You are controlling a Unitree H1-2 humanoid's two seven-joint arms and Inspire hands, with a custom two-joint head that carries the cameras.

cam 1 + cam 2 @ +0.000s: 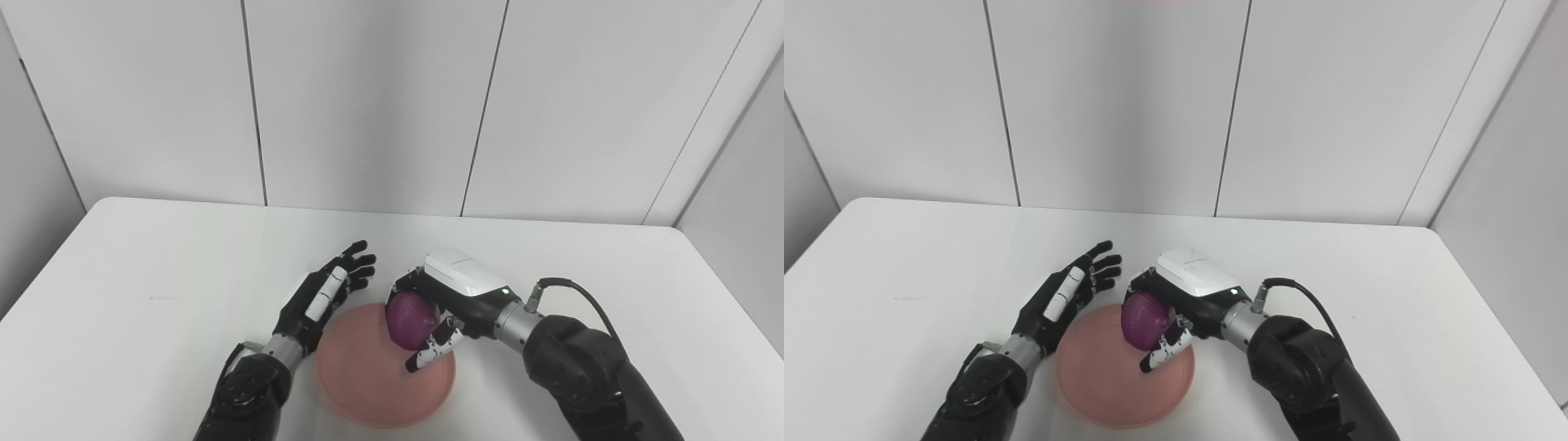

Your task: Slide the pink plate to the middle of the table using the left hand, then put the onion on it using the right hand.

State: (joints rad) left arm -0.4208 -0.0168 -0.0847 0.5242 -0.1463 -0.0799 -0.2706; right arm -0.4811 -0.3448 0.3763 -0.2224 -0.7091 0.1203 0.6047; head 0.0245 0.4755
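Left eye view: right hand point(450, 300) fingers clamped round the onion point(410, 318) just above the pink plate point(386, 373), left hand point(327, 288) spread empty beside it; onion looks light, firm, smooth-skinned, so grip its widest part.

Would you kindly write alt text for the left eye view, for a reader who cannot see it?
The robot's right hand holds a purple onion over the far right part of a pink plate near the front of a white table. Its left hand is open, fingers spread, beside the plate's far left rim. Grey wall panels stand behind.
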